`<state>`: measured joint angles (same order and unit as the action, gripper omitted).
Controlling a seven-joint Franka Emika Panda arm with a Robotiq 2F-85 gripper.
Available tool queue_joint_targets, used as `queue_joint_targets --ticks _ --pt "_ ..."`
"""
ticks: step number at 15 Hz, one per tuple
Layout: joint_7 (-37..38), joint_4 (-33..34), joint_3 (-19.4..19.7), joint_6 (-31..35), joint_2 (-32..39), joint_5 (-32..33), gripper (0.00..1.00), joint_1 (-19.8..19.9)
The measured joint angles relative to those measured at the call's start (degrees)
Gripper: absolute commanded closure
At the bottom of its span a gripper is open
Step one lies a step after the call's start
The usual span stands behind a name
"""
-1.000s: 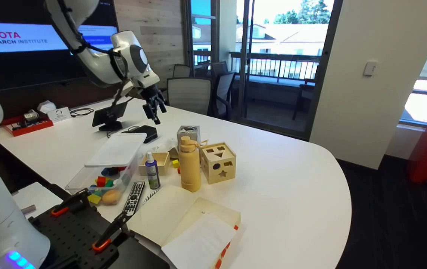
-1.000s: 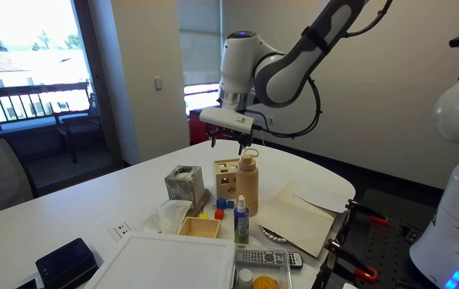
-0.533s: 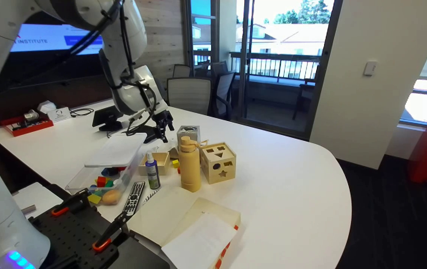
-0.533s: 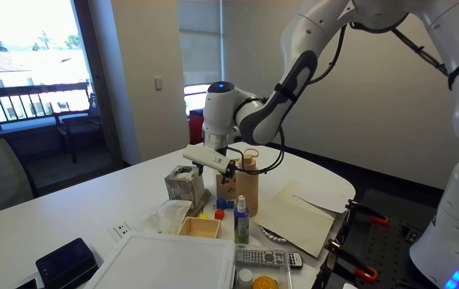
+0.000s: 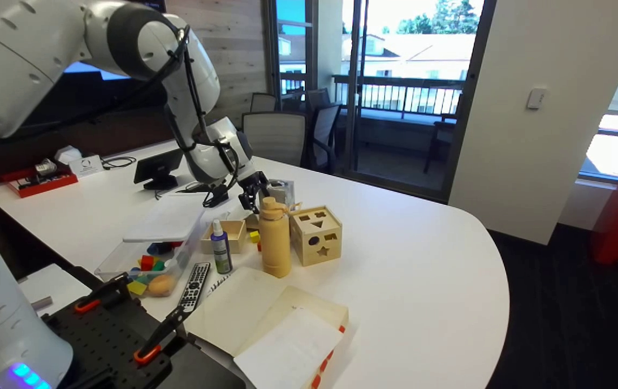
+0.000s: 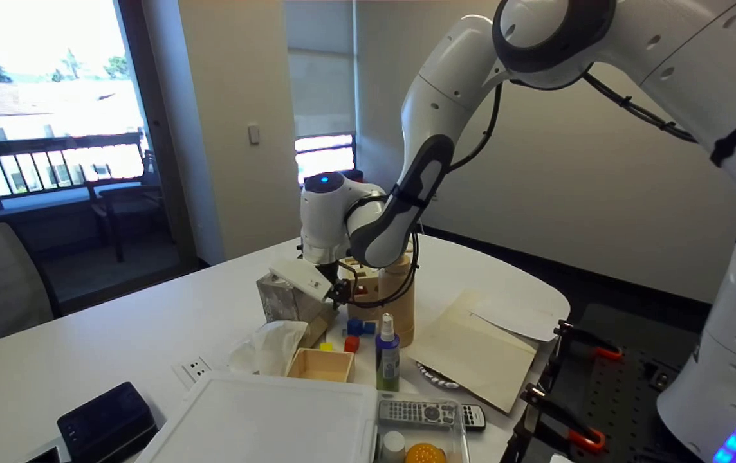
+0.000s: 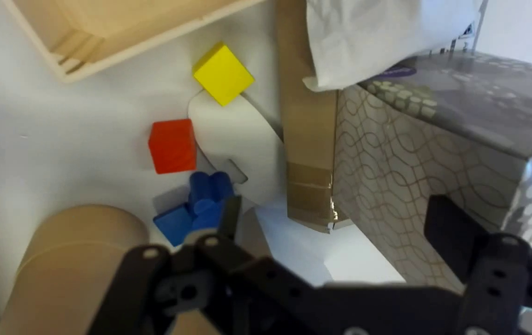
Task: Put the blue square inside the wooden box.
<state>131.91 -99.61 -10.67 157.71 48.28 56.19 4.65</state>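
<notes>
Well, my gripper (image 7: pixel 338 223): jaws apart
Blue square (image 7: pixel 173 224): on desk (image 5: pixel 411 270), near bottle (image 5: pixel 275 243), I note
Wooden box (image 5: pixel 321 232): closer to rounded edge

the blue square (image 7: pixel 173 225) seems partly hidden

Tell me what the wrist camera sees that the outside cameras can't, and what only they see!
Only the wrist view clearly shows the ring pattern on the grey box. Only the exterior views show the arm, the remote and the holes in the wooden box. All share the gripper, bottle, yellow block and red block; the wrist view and an exterior view share the blue blocks near the bottle.
</notes>
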Motion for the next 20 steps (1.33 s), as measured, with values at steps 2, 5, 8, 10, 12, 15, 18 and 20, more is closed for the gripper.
queue_joint_targets --ticks 2,5,8,10,12,15,18,20 --pt "-0.2 1.0 5.2 0.2 0.5 -5.2 0.00 -4.6" --pt "-2.1 1.1 10.1 0.2 1.3 -12.8 0.00 -9.0" --pt "-5.9 1.1 13.2 0.2 2.5 -20.3 0.00 -11.5" --pt "-9.1 1.0 14.9 0.4 3.4 -25.1 0.00 -12.7" --pt "-12.2 1.0 16.8 0.8 4.2 -29.4 0.00 -13.8" --pt "-17.2 1.1 18.4 1.1 5.4 -35.1 0.00 -14.5" --pt "-21.9 1.2 18.8 1.1 6.3 -40.2 0.00 -14.5" --pt "-24.1 1.3 19.2 1.1 6.7 -42.6 0.00 -14.8"
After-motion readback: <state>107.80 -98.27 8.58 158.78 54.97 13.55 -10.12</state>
